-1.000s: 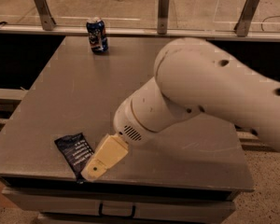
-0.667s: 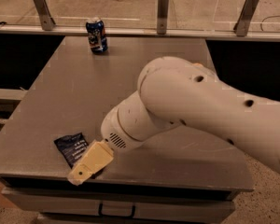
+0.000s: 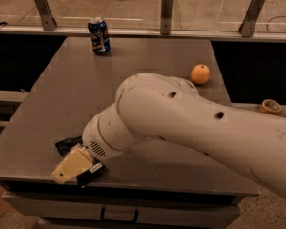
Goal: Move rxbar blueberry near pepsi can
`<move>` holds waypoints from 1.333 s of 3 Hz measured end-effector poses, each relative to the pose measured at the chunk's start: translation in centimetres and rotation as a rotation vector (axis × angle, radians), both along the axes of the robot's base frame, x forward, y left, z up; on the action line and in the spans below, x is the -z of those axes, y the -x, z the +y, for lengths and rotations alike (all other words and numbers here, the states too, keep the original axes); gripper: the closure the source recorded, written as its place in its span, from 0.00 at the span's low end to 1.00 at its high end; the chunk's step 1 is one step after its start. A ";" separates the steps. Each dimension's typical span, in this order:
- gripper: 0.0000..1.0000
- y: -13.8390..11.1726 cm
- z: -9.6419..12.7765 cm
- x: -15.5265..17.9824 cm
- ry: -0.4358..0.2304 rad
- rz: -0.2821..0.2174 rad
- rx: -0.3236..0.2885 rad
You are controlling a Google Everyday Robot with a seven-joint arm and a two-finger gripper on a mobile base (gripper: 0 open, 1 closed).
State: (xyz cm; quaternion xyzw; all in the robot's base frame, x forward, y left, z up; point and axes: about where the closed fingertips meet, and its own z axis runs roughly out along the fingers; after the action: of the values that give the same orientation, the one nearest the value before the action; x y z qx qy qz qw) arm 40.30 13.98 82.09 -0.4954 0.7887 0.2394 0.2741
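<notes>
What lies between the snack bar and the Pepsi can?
Only bare tabletop, in the camera view. The end effector is over the snack bar, near-left corner.

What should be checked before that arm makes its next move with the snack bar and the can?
1. Gripper down at the snack bar, near the table's front left corner: ok.
2. Bar actually gripped: cannot tell; the arm hides the contact.
3. Can upright at the far edge: ok.
4. Bar close to the can: not ok; they sit at opposite ends of the table.
5. Orange out of the straight line from bar to can: ok; it lies far to the right.
</notes>
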 end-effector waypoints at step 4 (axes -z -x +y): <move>1.00 0.0 0.2 -0.1 0.014 -0.024 0.041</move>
State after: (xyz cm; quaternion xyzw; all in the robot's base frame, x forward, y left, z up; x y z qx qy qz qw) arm 40.26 14.15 82.19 -0.4838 0.7972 0.2220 0.2849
